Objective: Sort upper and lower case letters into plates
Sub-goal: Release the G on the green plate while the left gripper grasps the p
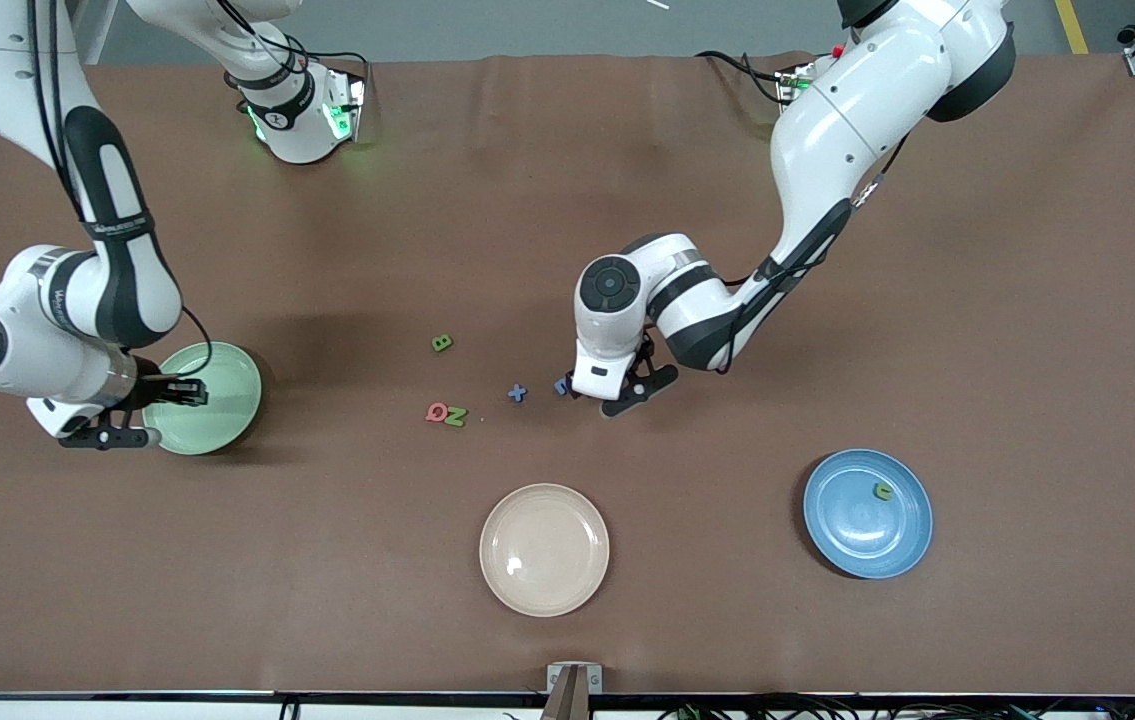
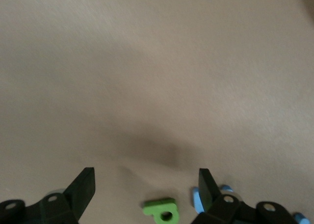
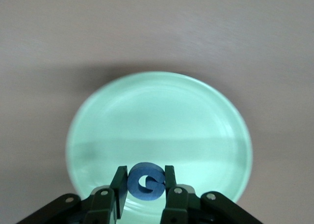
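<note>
While the right gripper (image 3: 145,192) pinches a blue letter (image 3: 145,181) over the pale green plate (image 1: 227,385), six letters lie mid-table and one green letter (image 1: 883,491) in the blue plate (image 1: 852,535) (around two o'clock). Only the left wrist view shows the green letter (image 2: 162,210) between the left gripper (image 2: 146,190)'s spread fingers.

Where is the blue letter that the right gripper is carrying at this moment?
The blue letter is pinched between the right gripper's fingers above the pale green plate, at the right arm's end of the table.

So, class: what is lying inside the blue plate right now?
One small green letter lies in the blue plate, near its rim. Nothing covers the plate, so no other letter is hidden there.
</note>
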{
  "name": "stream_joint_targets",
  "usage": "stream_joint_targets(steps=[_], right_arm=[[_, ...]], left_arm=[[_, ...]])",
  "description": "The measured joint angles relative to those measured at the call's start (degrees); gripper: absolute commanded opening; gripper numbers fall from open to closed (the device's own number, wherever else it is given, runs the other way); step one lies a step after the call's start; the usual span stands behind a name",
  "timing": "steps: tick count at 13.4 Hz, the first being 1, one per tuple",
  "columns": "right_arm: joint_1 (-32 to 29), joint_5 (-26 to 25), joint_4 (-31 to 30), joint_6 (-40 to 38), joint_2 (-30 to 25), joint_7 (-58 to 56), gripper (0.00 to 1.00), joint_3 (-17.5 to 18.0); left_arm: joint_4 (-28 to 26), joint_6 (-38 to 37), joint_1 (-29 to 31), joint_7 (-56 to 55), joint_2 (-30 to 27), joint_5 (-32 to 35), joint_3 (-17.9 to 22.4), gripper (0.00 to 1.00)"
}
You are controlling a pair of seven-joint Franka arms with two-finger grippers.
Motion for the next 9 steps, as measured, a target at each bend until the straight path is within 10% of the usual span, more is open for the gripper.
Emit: stream_joint_targets(steps=[7, 8, 9], right_arm=[[-1.4, 0.0, -7.7, 7.7, 0.5, -2.2, 0.25, 1.0], [-1.4, 0.0, -8.1, 8.3, 0.7, -2.2, 0.41, 1.1], [-1.4, 0.0, -8.3, 8.5, 0.9, -2.2, 0.8, 1.2]], left_arm=[[0.4, 0.0, -1.2, -2.9, 0.5, -0.3, 0.1, 0.73], [0.3, 0.0, -1.2, -3.6, 0.6, -0.3, 0.1, 0.7], [0.2, -0.1, -1.3, -4.3, 0.6, -0.3, 0.1, 0.69]])
